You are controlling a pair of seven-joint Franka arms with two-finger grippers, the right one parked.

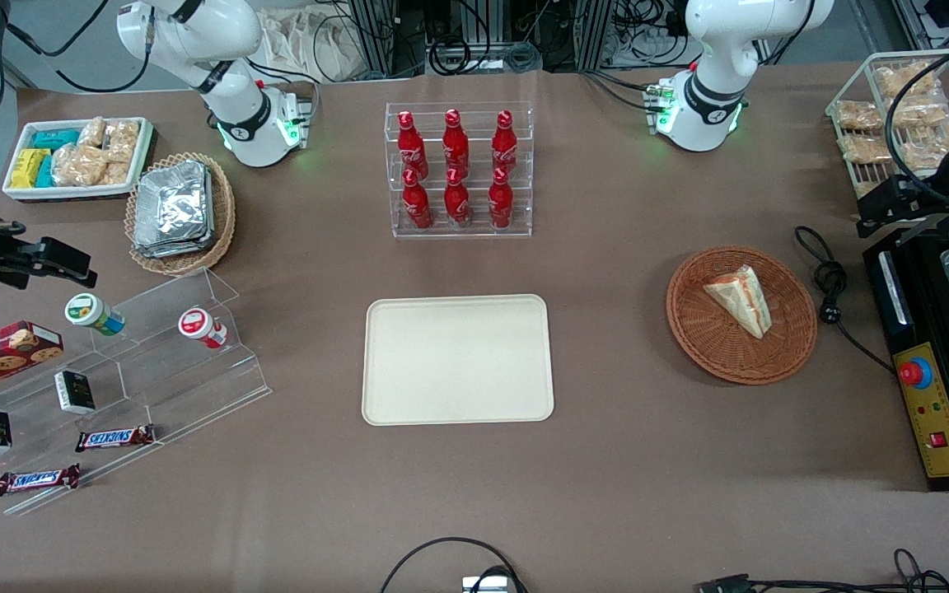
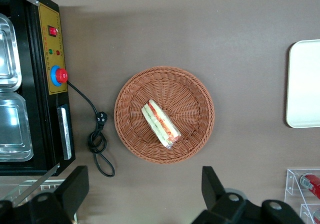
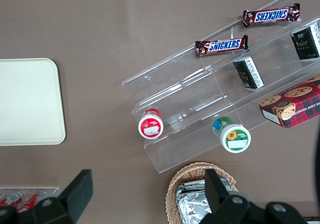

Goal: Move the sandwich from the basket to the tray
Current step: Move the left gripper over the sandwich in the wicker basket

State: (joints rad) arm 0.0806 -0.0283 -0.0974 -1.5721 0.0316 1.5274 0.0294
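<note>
The sandwich (image 1: pixel 740 298), a pale wedge with red, orange and green layers, lies in the reddish-brown wicker basket (image 1: pixel 693 333) toward the working arm's end of the table. The cream tray (image 1: pixel 458 360) lies flat mid-table, beside the basket and bare. My left gripper (image 1: pixel 882 210) hangs high above the table, beside the basket and over the edge of the black machine. In the left wrist view the gripper (image 2: pixel 145 189) is open wide and empty, with the sandwich (image 2: pixel 161 124) in the basket (image 2: pixel 195 99) well below it and the tray's edge (image 2: pixel 305 84) also in sight.
A black machine (image 1: pixel 927 387) with a red button stands at the working arm's end, with its coiled cable (image 1: pixel 829 288) between it and the basket. A rack of red bottles (image 1: pixel 458 169) stands farther from the front camera than the tray. A wire basket of bagged snacks (image 1: pixel 903 107) sits above the machine.
</note>
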